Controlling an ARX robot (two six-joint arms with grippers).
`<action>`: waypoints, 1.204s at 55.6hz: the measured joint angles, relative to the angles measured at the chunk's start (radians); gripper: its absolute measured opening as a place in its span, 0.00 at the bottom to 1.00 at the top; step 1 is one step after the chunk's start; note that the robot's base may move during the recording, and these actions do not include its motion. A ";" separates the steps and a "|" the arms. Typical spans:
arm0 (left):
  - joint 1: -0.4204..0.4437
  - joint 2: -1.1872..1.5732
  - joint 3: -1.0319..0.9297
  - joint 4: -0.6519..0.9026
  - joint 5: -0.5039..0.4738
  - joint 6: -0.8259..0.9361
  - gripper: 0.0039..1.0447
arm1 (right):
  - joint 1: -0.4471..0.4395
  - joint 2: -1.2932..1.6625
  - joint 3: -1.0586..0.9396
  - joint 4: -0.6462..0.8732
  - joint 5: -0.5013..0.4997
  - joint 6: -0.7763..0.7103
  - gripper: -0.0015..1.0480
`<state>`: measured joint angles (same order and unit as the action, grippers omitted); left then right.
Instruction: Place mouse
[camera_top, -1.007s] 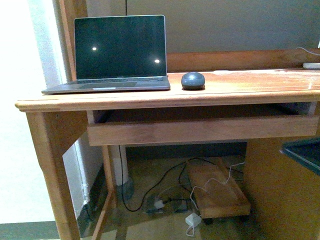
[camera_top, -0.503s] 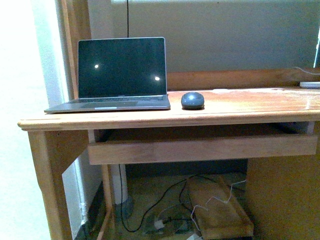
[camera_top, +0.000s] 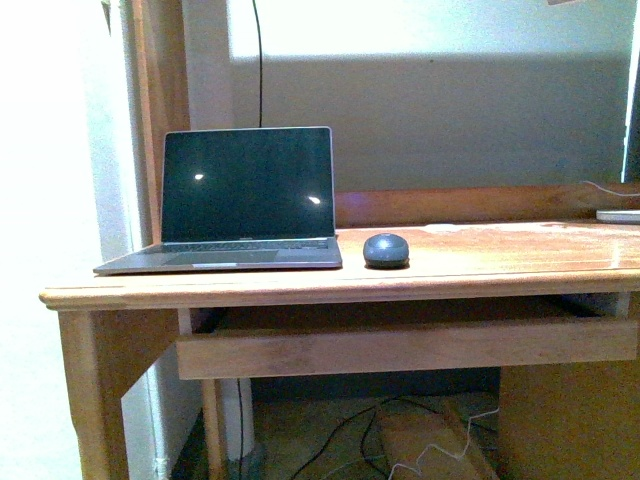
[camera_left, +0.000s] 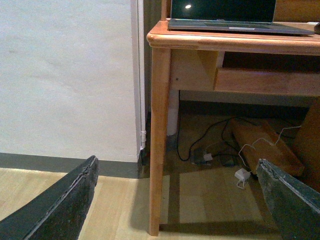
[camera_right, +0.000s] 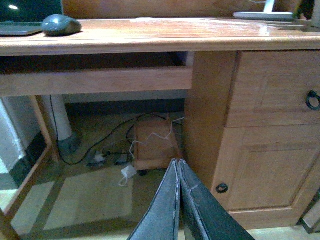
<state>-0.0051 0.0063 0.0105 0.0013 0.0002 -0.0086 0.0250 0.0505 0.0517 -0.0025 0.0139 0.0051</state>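
The dark grey dome-shaped mouse (camera_top: 386, 250) sits on the wooden desk (camera_top: 480, 275), just right of the open laptop (camera_top: 240, 200). It also shows in the right wrist view (camera_right: 61, 24) on the desk top. Neither gripper shows in the front view. My left gripper (camera_left: 175, 192) is open and empty, low near the floor in front of the desk's left leg (camera_left: 159, 135). My right gripper (camera_right: 178, 165) is shut with nothing between its fingers, low in front of the desk, well below the mouse.
A cabinet with drawers (camera_right: 270, 125) stands under the desk's right side. Cables and a white adapter (camera_right: 127, 172) lie on the floor under the desk beside a wooden board on wheels (camera_right: 152, 142). A white item (camera_top: 620, 215) lies at the desk's far right. A wall (camera_left: 65, 75) is left of the desk.
The front view has risen: the desk, laptop and mouse sit lower in frame and more wall shows above. The mouse has not moved on the desk.
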 joint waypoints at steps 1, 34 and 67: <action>0.000 0.000 0.000 0.000 0.000 0.000 0.93 | -0.009 -0.001 -0.001 0.000 0.000 0.000 0.03; 0.000 0.000 0.000 0.000 0.000 0.000 0.93 | -0.022 -0.044 -0.037 0.001 -0.014 -0.002 0.19; 0.000 0.000 0.000 0.000 0.000 0.000 0.93 | -0.022 -0.044 -0.037 0.001 -0.014 -0.002 0.93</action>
<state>-0.0051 0.0063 0.0105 0.0013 -0.0002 -0.0086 0.0032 0.0063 0.0151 -0.0017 -0.0006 0.0029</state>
